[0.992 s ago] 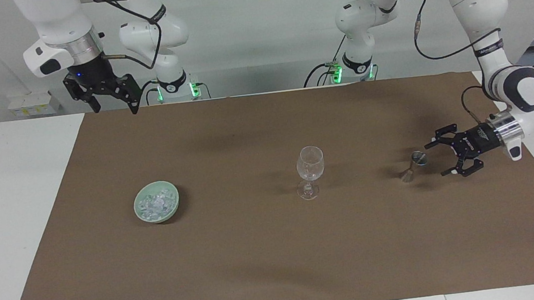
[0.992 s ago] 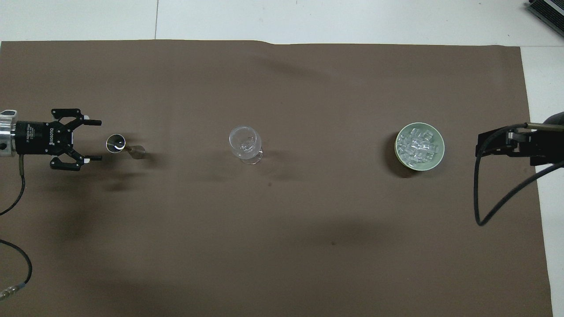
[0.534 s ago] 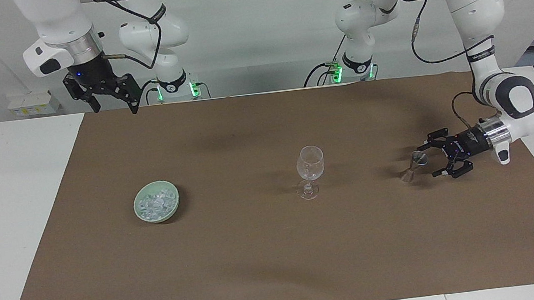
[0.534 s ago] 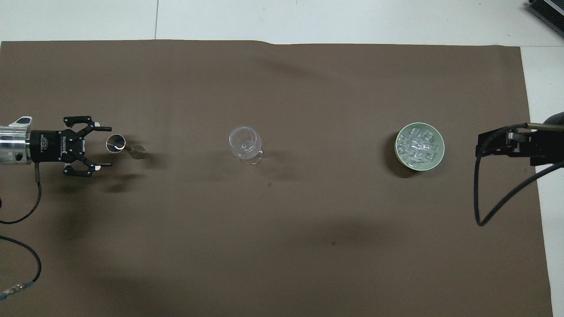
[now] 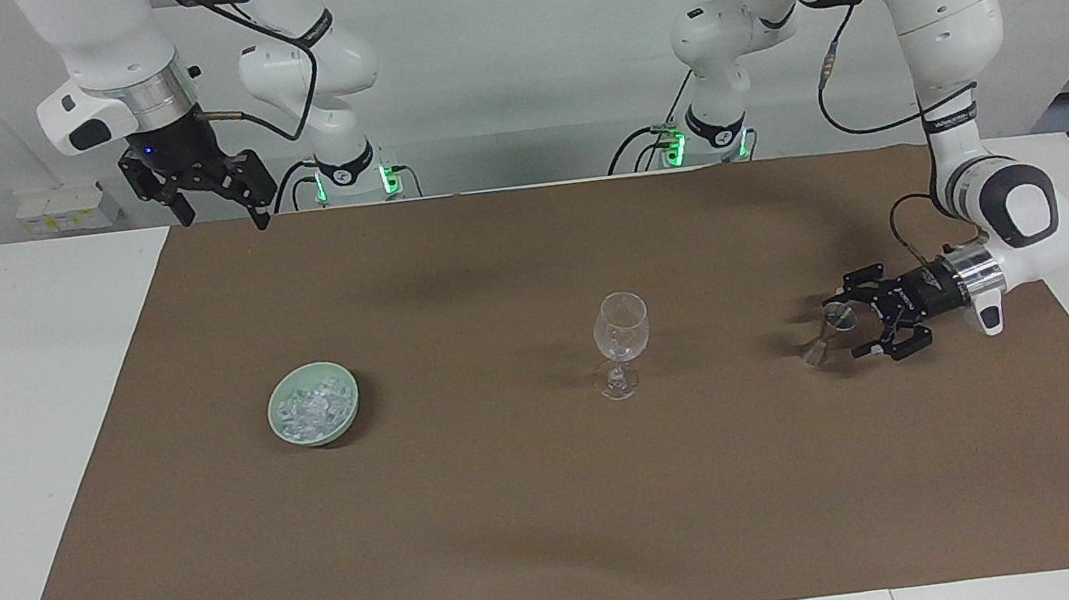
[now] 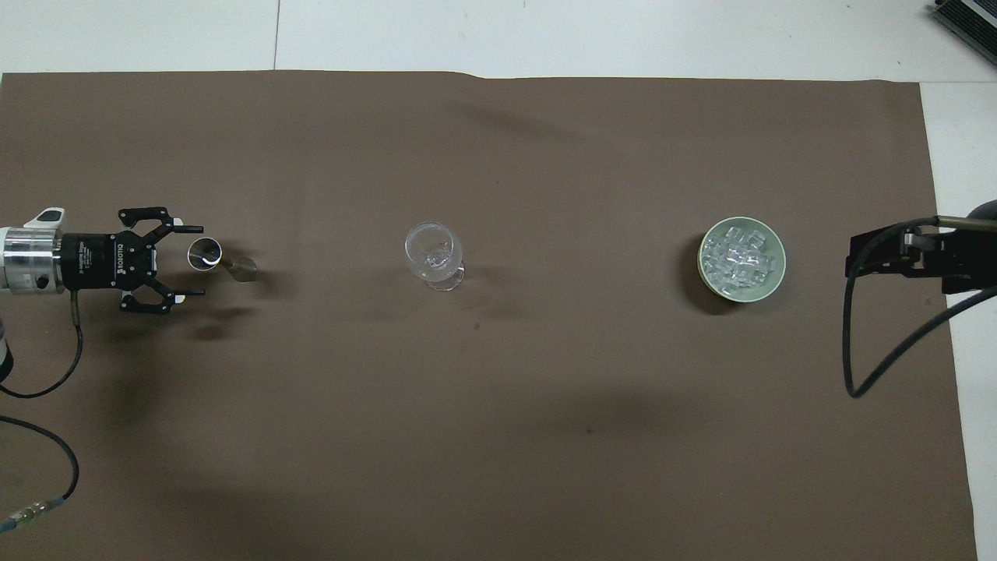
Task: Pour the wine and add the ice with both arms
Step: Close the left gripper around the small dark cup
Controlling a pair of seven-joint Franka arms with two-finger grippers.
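Nothing is poured yet: wine glass [image 5: 622, 342] stands empty mid-tabletop, ice [image 5: 311, 410] heaped in its green bowl [image 5: 347, 420]. Left tool [image 5: 856, 316], fingers spread, flanks the metal jigger [image 5: 825, 331] without gripping; right tool [image 5: 214, 204] waits aloft, spread.

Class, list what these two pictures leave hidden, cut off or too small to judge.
1. Right gripper: in the overhead view the frame edge cuts off most of its arm.
2. Metal measuring cup: too small in both views to tell whether it holds any wine.
3. Left gripper: open around the cup, but neither view settles whether a finger touches it.
4. Ice in the green bowl: cubes too small to count.
5. Wine glass: transparent; contents unclear.
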